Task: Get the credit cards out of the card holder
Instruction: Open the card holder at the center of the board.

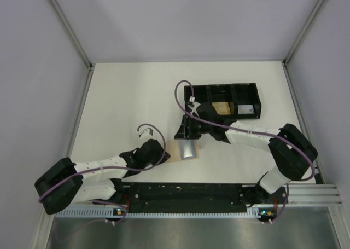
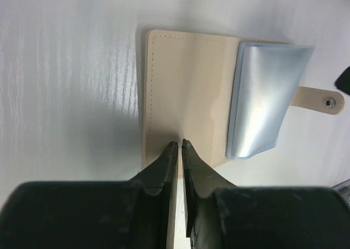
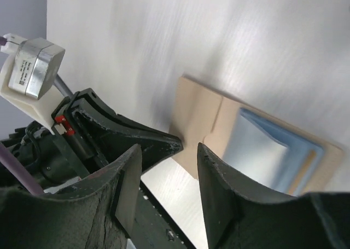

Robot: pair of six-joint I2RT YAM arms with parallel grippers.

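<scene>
Pinching the near edge of the tan card holder (image 2: pixel 186 85) on the white worktop (image 2: pixel 65 68), the left tool (image 2: pixel 179 145) was closed on it. Farther off, the right tool (image 3: pixel 188 150) hung open and empty above the glossy credit cards (image 2: pixel 262 101). They looked thin, stiff and slippery, best taken by an exposed edge.

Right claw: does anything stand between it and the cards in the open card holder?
Nothing visible does. The cards lie uncovered on one panel of the card holder. The left claw, shut, rests on the other, tan panel, beside the path of the open right claw, not across it.
</scene>
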